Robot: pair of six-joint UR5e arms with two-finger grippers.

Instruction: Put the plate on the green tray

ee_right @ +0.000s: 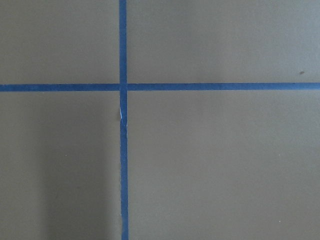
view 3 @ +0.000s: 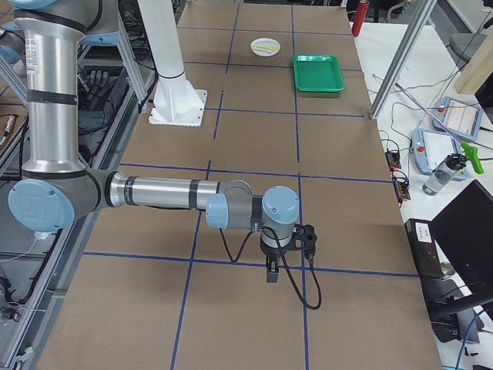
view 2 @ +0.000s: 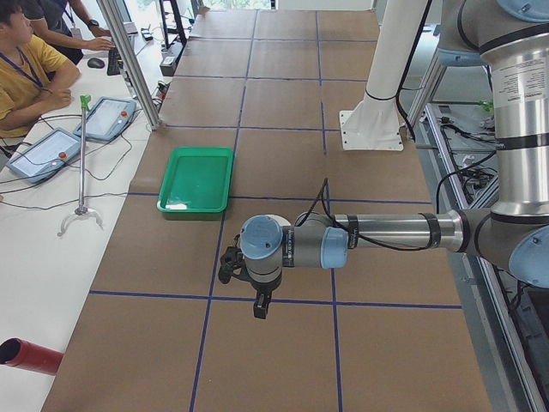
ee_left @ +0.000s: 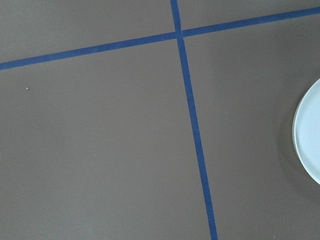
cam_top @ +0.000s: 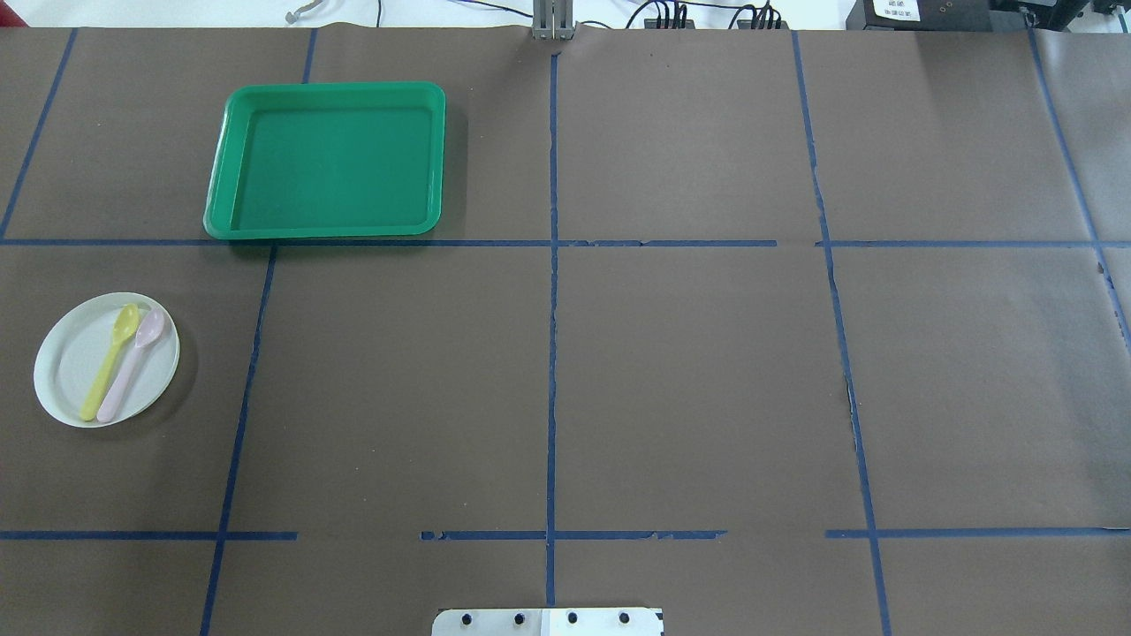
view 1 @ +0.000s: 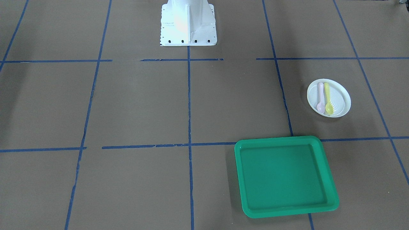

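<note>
Overhead exterior: small round white plastic plate (cam_top: 69,367) lies lower left of frame, yellow plastic spoon (cam_top: 108,366) + pink plastic spoon (cam_top: 131,368) on it, well apart from large green plastic tray (cam_top: 327,159), upper left. Left wrist view: plate rim at right edge, so my left gripper (view 2: 259,309) is nearer; right gripper (view 3: 271,276) far off. Jaw state of both: can't tell.

Table cover: you have brown paper (cam_top: 689,371) under the left gripper (view 2: 259,307) and the right gripper (view 3: 270,275), gridded with blue tape lines (cam_top: 552,353).
Side desk: past the left gripper, away from the robot, your white desk (view 2: 26,275) holds a teach pendant (view 2: 107,118).
Frame: an aluminium post (view 2: 130,64) stands at that desk's edge.
Light: even, with soft shadows.
</note>
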